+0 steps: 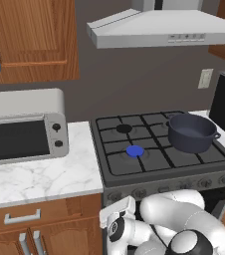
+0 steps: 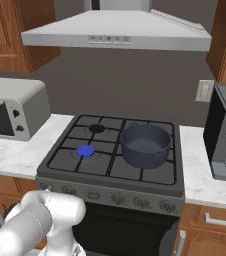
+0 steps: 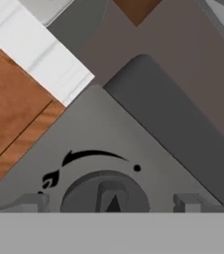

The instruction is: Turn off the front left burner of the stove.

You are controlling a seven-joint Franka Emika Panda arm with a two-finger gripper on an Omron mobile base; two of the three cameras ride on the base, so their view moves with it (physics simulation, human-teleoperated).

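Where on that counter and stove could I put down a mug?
The marble counter between the toaster oven and the stove is bare. A strip of counter lies between the stove and the black appliance. The grates are crowded: a pot sits right, and the front left burner glows blue.

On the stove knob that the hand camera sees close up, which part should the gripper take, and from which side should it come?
Grip the raised ridge across the middle of the knob, one finger on each flat side. Come straight at the stove's front panel, since the knob faces outward from it. The gripper is open, with its fingertips already either side of the knob. The front left burner shows blue.
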